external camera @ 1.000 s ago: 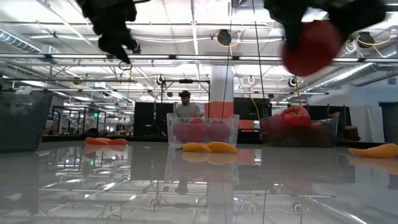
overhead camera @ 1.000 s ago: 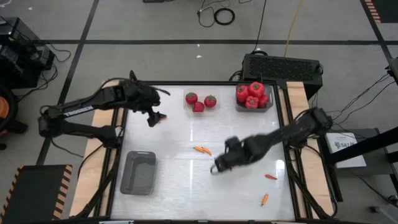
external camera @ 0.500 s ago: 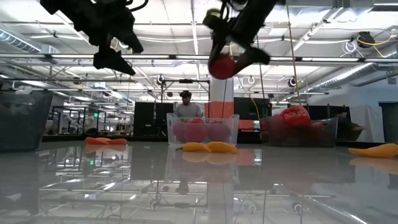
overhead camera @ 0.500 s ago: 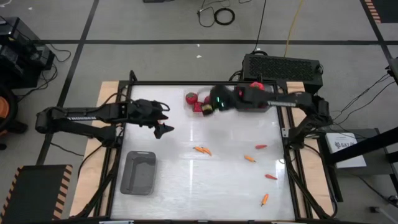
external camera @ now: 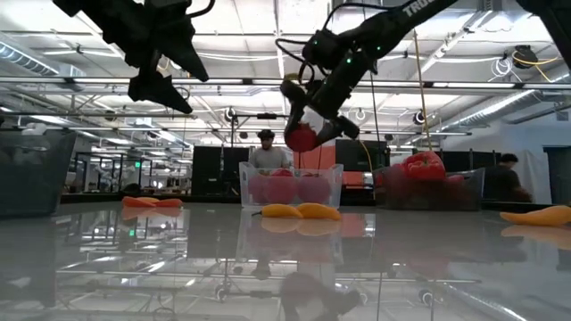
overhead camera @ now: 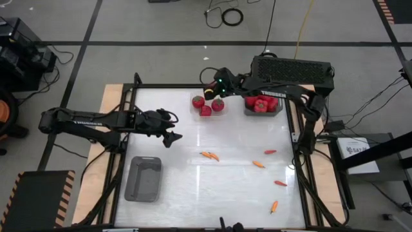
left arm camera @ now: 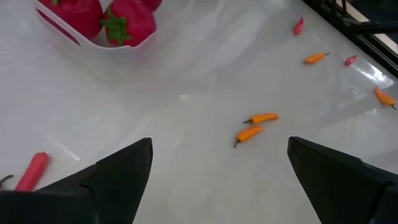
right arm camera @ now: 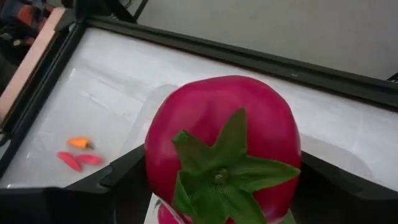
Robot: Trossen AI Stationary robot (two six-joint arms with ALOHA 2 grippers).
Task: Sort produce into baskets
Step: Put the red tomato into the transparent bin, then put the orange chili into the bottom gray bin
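White tabletop under me, glossy enough to mirror the ceiling lights, with an open workshop behind it. My right claw (right arm camera: pixel 219 186) is clamped on a tomato (right arm camera: pixel 222 140), one finger on each side, green top facing the wrist camera. It hangs in the air at the far edge of the table, over the clear tray (overhead camera: pixel 207 106) that already holds three tomatoes. The fruit looks smooth, round and probably light; I judge it could slip or roll, so a grip across its widest part suits it, no harder than needed. Being round, it has no real long axis, only the stem end.

Further right, a grey tray (overhead camera: pixel 262 103) is piled with red bell peppers. My left claw (left arm camera: pixel 217 168) hovers over the table's left half, fingers spread wide with nothing between them. Ahead of it lie two orange peppers (left arm camera: pixel 256 124), slender, side by side, long axes nearly parallel. More peppers (overhead camera: pixel 269 164) are scattered on the right side, and an empty grey tray (overhead camera: pixel 143 178) waits near left.
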